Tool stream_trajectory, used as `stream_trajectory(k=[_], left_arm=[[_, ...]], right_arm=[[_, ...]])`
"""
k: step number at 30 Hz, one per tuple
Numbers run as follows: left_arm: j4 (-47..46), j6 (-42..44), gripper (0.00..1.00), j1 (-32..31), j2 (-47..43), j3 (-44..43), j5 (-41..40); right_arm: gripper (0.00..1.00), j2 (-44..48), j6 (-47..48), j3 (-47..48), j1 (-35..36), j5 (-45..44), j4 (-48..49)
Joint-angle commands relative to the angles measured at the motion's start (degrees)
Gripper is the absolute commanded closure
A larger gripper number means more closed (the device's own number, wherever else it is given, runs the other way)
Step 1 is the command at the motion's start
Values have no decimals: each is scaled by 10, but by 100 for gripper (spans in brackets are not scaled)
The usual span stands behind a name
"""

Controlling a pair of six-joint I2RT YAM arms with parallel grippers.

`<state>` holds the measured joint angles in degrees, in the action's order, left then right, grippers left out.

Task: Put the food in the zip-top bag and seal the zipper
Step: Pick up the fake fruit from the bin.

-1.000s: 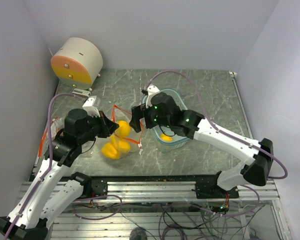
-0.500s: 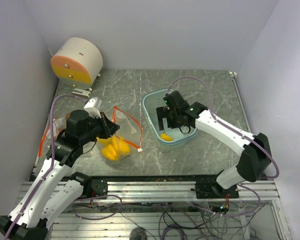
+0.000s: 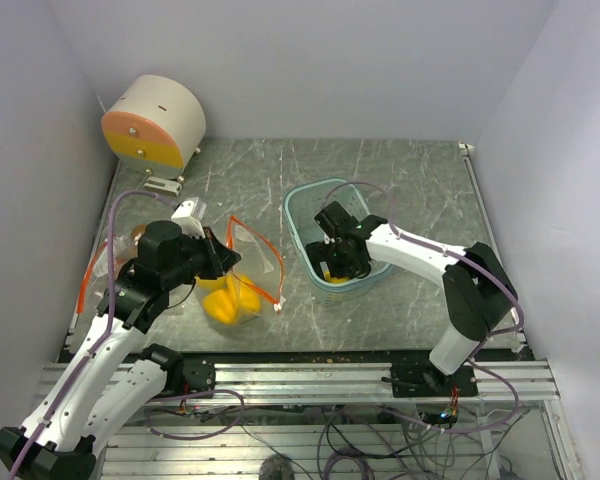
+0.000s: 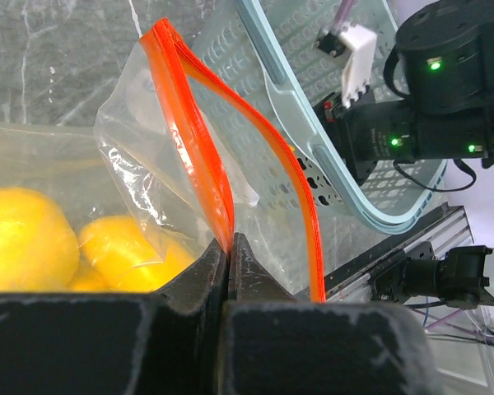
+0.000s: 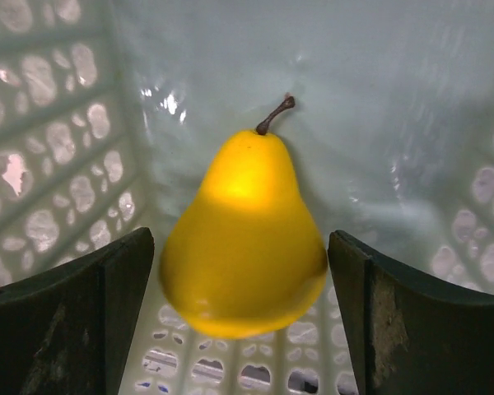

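Note:
The clear zip-top bag [image 3: 248,250] with an orange zipper [image 4: 199,148] lies left of centre with its mouth open. Several yellow lemon-like fruits [image 3: 230,300] sit inside it; they also show in the left wrist view [image 4: 33,239]. My left gripper [image 3: 223,264] is shut on the near zipper rim [image 4: 229,241]. My right gripper [image 3: 332,266] is down inside the light-blue basket [image 3: 302,205]. It is open [image 5: 243,284], its fingers on either side of a yellow pear [image 5: 243,239] and apart from it. The grape bunch and the dark red fruit are out of view.
A round cream-and-orange device [image 3: 155,122] stands at the back left with a small grey part [image 3: 163,184] in front of it. The metal rail [image 3: 310,375] runs along the near edge. The basket wall [image 4: 313,107] is close to the right of the bag mouth.
My right gripper has left the bag mouth, moved right over the basket and dropped around the pear. A yellow fruit now rests in the bag. My left gripper still holds the zipper.

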<state>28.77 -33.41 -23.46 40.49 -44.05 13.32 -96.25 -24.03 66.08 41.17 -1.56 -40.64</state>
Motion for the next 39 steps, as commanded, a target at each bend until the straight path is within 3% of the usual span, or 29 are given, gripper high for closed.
stream_trajectory(k=[1,3,7,10,16,20,23,28,31,35,39], left_arm=[[-12,3,93,-2,-7,5,5],[-5,7,93,-2,-8,1,2],[0,8,93,-2,-9,-2,-2],[-4,5,93,-2,-10,-2,0],[-5,7,93,-2,-10,-8,0],[-11,5,93,-2,-4,-8,4],[-22,0,93,-2,3,-6,9],[-45,-11,93,-2,13,-5,23],[-48,-12,93,-2,14,-8,22],[-48,-15,93,-2,16,-12,34],[-33,-14,93,-2,5,-22,33]], right_arm=[[21,-22,10,-23,-7,32,31],[34,-28,11,-24,-12,36,35],[76,-15,8,-14,-18,33,26],[92,8,6,11,-21,8,6],[96,97,9,63,-28,-45,9],[97,167,14,58,-30,-6,76],[96,202,13,51,-29,86,143],[96,222,-45,4,-14,347,321],[96,217,-70,-15,29,415,417],[95,183,-43,6,95,356,409],[95,154,-57,-5,99,298,410]])
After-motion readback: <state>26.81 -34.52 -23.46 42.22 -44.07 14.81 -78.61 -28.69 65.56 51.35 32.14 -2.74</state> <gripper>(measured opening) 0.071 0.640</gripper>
